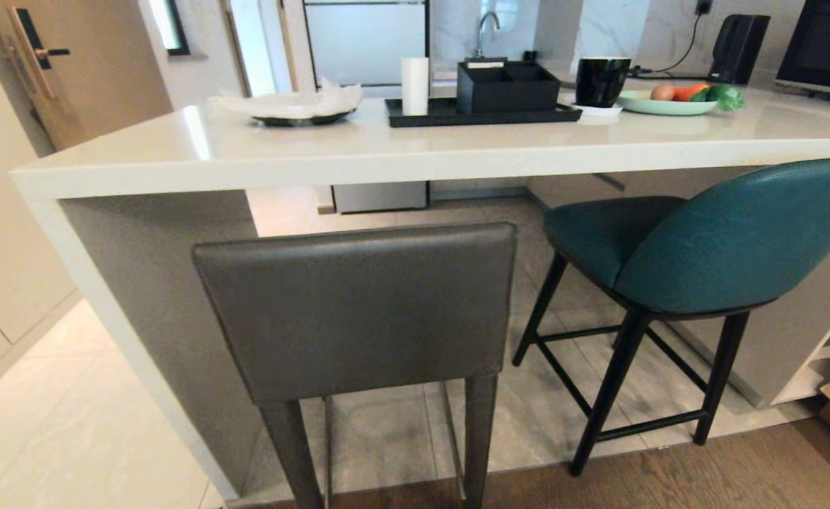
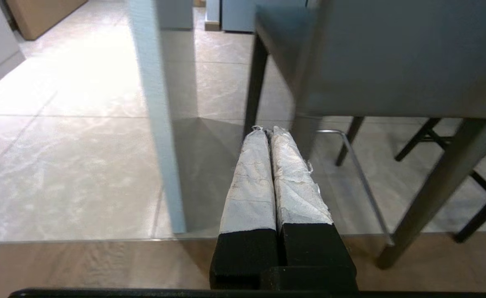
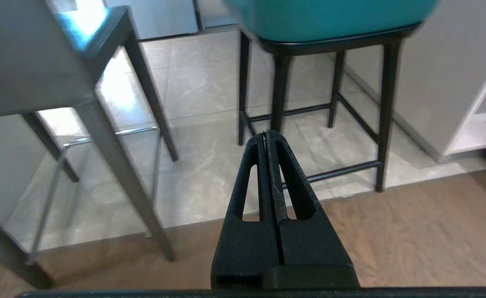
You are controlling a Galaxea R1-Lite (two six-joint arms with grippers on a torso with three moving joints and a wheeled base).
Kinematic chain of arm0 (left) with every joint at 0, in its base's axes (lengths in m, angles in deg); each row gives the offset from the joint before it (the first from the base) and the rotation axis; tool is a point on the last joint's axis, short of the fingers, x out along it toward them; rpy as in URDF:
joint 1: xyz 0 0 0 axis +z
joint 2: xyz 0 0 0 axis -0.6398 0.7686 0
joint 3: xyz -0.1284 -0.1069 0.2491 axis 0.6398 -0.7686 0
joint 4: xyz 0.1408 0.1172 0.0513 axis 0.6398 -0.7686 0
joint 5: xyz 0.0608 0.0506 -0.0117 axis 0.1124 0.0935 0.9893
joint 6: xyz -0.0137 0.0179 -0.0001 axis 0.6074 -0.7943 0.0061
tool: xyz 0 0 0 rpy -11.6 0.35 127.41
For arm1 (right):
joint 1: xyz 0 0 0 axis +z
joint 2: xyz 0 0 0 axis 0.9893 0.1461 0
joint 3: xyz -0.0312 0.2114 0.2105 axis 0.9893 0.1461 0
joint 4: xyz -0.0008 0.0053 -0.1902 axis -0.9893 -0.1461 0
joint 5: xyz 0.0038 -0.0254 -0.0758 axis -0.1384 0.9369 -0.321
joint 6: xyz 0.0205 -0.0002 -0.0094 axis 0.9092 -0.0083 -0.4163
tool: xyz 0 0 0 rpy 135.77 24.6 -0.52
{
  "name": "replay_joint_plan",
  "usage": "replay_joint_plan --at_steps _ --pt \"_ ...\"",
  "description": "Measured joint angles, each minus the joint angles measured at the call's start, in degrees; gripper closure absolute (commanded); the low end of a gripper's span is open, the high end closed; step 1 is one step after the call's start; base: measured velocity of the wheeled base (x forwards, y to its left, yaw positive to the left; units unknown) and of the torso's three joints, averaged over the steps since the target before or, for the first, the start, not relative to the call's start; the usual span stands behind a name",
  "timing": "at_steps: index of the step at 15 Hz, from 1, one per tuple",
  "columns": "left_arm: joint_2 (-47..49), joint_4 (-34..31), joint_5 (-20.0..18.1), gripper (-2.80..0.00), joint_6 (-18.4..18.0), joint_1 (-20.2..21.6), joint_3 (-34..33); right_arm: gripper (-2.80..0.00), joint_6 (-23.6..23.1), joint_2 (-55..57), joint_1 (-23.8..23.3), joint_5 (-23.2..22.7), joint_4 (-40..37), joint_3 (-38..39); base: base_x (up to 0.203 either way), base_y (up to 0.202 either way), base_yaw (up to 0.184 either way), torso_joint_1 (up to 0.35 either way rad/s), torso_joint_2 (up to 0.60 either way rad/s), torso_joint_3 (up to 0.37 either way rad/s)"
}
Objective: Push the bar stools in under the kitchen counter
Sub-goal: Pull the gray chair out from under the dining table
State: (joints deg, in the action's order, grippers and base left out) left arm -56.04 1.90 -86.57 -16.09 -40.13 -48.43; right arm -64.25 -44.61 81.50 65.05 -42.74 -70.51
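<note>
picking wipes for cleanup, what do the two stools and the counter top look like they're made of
Grey stool: smooth leather or faux leather, by its soft sheen and stitched edge; the legs could be painted wood or metal, with a chrome footrest. Teal stool: a similar leather-like cover on black legs, probably wood. Counter top: glossy off-white stone or engineered stone, as it mirrors the things on it.
</note>
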Motion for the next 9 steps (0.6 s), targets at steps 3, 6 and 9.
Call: replay_joint_plan --at_steps 3,6,9 --pt "0.00 -0.02 -0.02 0.00 -0.01 0.02 0.00 0.00 -0.02 0.00 -0.01 0.00 -0.02 0.00 0.000 0.193 -0.001 0.003 0.00 0.002" --pt "0.00 0.00 -0.05 0.00 -0.06 0.00 0.00 0.00 0.00 0.00 -0.01 -0.04 -0.02 0.00 0.000 0.079 -0.002 0.000 0.00 0.000" --pt "0.00 -0.04 -0.05 0.00 -0.29 0.11 0.00 0.00 -0.07 0.00 0.02 -0.02 -0.09 0.00 0.000 0.000 0.000 0.000 0.00 0.000"
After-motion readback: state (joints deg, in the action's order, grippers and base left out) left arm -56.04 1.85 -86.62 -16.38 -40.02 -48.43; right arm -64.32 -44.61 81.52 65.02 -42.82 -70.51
